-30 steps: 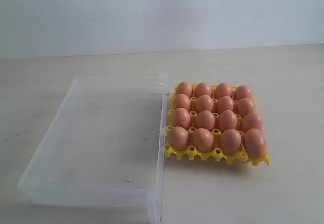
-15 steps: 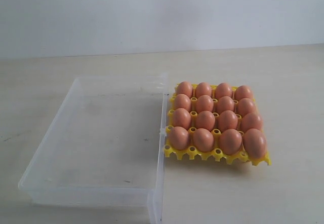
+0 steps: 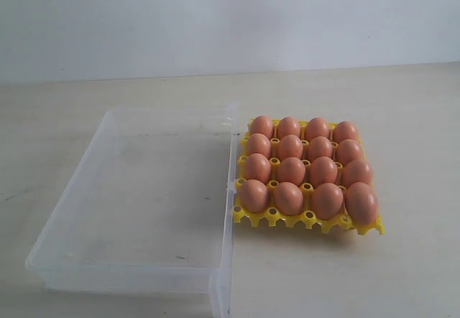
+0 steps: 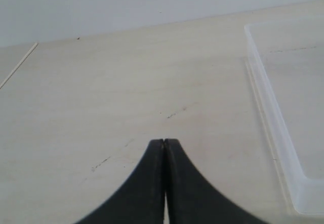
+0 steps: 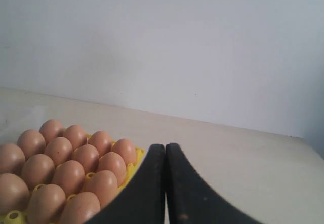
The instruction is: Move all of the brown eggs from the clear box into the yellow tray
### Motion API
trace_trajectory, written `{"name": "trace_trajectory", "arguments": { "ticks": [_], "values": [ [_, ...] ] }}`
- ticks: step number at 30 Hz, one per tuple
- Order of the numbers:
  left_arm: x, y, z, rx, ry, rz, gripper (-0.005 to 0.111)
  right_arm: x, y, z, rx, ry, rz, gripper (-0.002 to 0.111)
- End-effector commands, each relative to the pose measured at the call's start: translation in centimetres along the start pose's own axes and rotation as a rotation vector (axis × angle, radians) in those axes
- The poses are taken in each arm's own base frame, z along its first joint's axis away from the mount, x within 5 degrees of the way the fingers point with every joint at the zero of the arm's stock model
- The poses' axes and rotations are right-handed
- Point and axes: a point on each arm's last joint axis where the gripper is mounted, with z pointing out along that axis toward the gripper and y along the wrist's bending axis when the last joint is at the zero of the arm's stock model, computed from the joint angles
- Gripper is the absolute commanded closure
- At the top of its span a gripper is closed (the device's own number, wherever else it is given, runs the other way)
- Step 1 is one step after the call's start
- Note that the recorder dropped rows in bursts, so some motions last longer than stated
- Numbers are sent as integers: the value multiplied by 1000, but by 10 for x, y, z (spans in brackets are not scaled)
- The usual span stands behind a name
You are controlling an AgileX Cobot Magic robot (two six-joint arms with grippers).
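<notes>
Left pincer [image 4: 164, 142] first: on its wrist camera I see two black, smooth, curved fingers pressed tip to tip with nothing between them, angled down over the pale, matte worktop [image 4: 101, 107]. A corner of the clear box [image 4: 268, 107], thin transparent plastic with a low wall and a rim, lies off to one side of the tips, apart from them.

On the other wrist camera the right pincer [image 5: 165, 146] is likewise closed flat on itself and holds nothing, aimed roughly level toward a plain white wall [image 5: 202, 41]. Brown eggs [image 5: 66, 168], smooth matte ovals, fill the yellow tray [image 5: 130, 169] beside its fingers.

On the exterior camera the tray, a bright lattice of round cups, sits just beside the clear box's right wall. I count sixteen eggs in four rows of four, each upright in a cup.
</notes>
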Motion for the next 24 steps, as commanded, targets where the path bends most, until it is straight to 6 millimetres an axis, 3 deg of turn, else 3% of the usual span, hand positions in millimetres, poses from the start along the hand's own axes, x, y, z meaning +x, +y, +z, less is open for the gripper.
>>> {"name": "trace_trajectory", "arguments": {
  "ticks": [1, 6, 19, 24],
  "values": [
    [-2, 0, -1, -3, -16, -7, 107, 1, -2, 0, 26, 1, -87, 108],
    [-2, 0, -1, -3, -16, -7, 107, 4, 0, 0, -2, 33, -166, 108],
    [-2, 0, -1, -3, -16, -7, 107, 4, 2, 0, -11, 26, 127, 108],
    [-2, 0, -1, -3, -16, -7, 107, 5, 3, 0, -23, 41, 75, 108]
  ]
}}
